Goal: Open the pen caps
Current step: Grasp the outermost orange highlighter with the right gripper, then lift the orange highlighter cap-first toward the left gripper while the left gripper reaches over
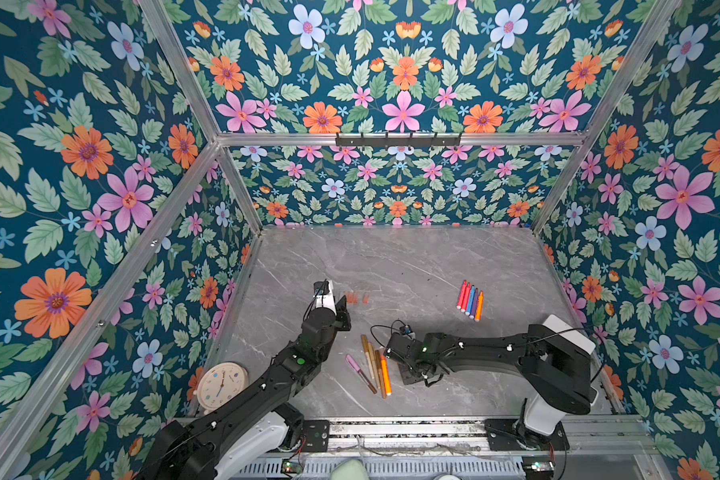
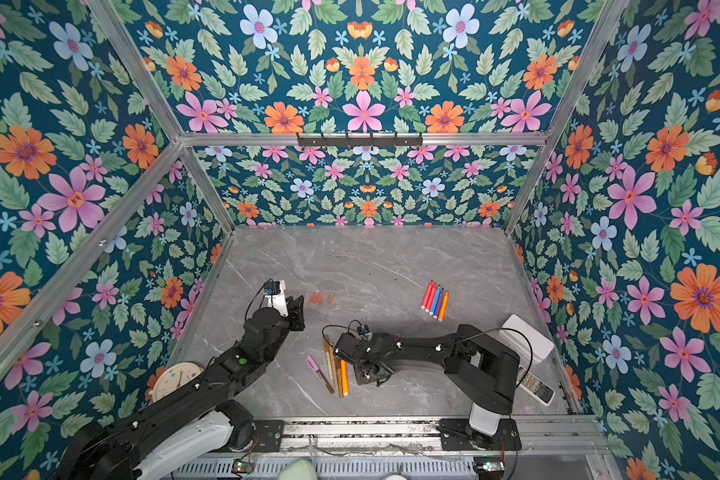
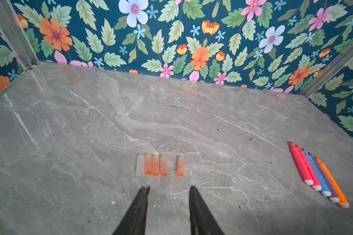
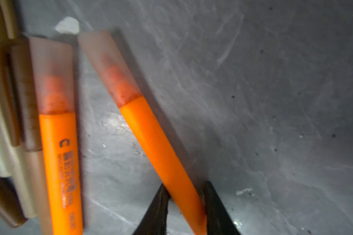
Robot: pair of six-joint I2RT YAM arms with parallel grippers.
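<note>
My right gripper point(image 4: 186, 184) is closing on the barrel of an orange pen point(image 4: 161, 154). Its frosted pen cap point(image 4: 110, 65) is still on, and the pen slants low over the grey table. Beside it lies a second capped orange pen point(image 4: 59, 162) among brown and gold ones point(image 1: 373, 365). My left gripper point(image 3: 168, 188) is open and empty just short of a row of loose pen caps point(image 3: 155, 164), with one more cap point(image 3: 180, 165) slightly apart. Several uncapped pens point(image 1: 470, 300) lie in a row at the right.
A round clock point(image 1: 222, 384) sits at the front left by the left arm. At the right wall stand a white box point(image 2: 526, 338) and a remote point(image 2: 537, 388). Flowered walls close in the table point(image 1: 391, 257) on three sides.
</note>
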